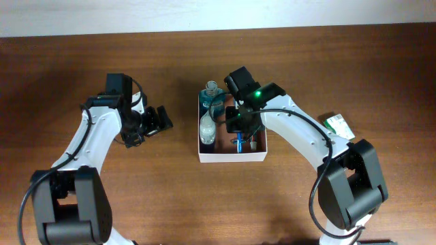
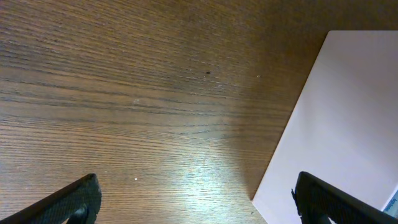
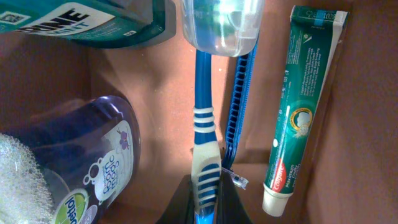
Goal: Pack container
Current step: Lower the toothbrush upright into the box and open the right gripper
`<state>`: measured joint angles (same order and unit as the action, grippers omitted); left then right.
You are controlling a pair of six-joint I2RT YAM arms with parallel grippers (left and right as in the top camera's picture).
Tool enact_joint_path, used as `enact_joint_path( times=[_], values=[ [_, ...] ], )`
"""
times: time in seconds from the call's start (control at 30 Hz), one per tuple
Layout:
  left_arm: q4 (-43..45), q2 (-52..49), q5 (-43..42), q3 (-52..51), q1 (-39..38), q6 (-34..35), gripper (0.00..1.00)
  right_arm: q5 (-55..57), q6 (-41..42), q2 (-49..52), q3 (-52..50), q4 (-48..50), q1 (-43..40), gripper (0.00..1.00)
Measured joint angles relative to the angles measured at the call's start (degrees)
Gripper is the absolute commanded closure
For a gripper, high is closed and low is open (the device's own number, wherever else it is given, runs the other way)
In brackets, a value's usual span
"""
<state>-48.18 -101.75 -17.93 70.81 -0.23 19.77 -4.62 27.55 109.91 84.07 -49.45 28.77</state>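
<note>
While the right gripper (image 3: 202, 206) clamps a toothbrush (image 3: 204, 124), the container (image 1: 231, 156) lies beneath it.

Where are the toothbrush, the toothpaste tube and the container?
toothbrush (image 3: 203, 93): right wrist view, blue handle.
toothpaste tube (image 3: 303, 93): right wrist view, green body.
container (image 1: 231, 156): overhead view, front white wall.

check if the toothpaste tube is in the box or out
In: the toothpaste tube lies on the reddish-brown floor of the container, beside the blue toothbrush.
</note>
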Motion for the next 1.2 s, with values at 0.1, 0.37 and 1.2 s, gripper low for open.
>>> enact_joint_path(
  times=[0.1, 0.37, 1.2],
  values=[
    [0.00, 0.00, 0.00, 0.00, 0.00, 0.00, 0.01, 0.00, 0.15, 0.00, 0.00, -0.07, 0.00, 0.96],
    [0.00, 0.00, 0.00, 0.00, 0.00, 0.00, 0.01, -0.04, 0.37, 0.00, 0.00, -1.70, 0.00, 0.95],
    [0.00, 0.00, 0.00, 0.00, 0.00, 0.00, 0.01, -0.48, 0.57, 0.15, -1.66, 0.76, 0.00, 0.62]
  ],
)
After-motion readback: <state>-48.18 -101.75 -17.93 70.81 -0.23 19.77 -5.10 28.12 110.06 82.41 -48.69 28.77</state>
